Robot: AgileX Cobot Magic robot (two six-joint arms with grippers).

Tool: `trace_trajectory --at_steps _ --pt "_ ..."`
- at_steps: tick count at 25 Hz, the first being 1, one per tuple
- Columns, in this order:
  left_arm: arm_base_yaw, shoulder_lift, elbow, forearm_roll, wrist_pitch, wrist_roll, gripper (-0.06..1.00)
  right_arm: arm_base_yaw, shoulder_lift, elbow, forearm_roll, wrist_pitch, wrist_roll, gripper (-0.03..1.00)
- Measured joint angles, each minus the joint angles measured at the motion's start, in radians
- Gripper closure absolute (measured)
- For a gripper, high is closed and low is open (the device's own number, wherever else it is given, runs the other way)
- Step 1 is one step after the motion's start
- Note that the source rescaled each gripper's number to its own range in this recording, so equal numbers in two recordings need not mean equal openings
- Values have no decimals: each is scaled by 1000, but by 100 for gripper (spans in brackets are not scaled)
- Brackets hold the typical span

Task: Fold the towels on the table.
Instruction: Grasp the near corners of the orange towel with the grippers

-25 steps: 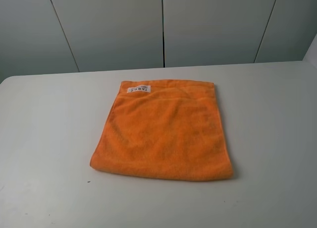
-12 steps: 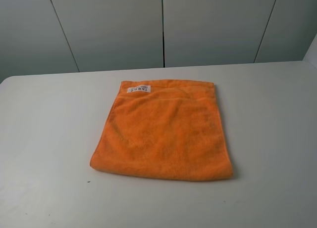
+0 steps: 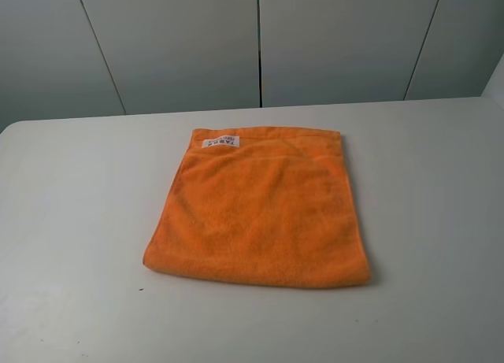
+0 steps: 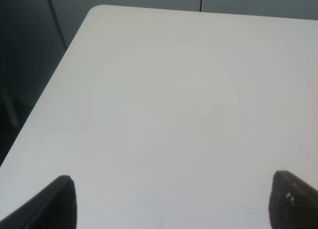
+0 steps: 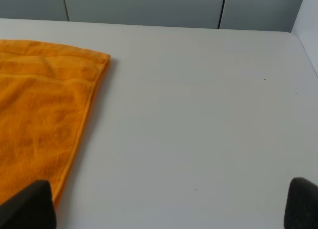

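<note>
**On the white table: one orange towel, both pincers wide apart and empty**

Middle of the table [image 3: 71, 221], a bit toward the far side, sat the towel [image 3: 260, 209], lying flat. It looked slightly longer near-to-far than across, with its white label [image 3: 221, 142] at the far left corner. Neither arm showed in the high view.

The right gripper [image 5: 166, 201] had its jaws spread wide with nothing between them. The towel lay to its left, right hem running near-to-far just beside one fingertip. The left gripper [image 4: 172, 191] was spread the same way, also empty, and its camera caught only bare table out to the rounded far-left corner, no orange at all.

So my guess was that the right arm was the nearer one, and the right hem was the obvious first grab.
</note>
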Motion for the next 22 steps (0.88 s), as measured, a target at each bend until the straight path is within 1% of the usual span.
trace_trajectory --at_steps 13,22 --pt "0 0 0 0 0 0 -5 0 0 0 0 0 0 -3" --pt "0 0 0 0 0 2 -5 19 0 0 0 0 0 -3"
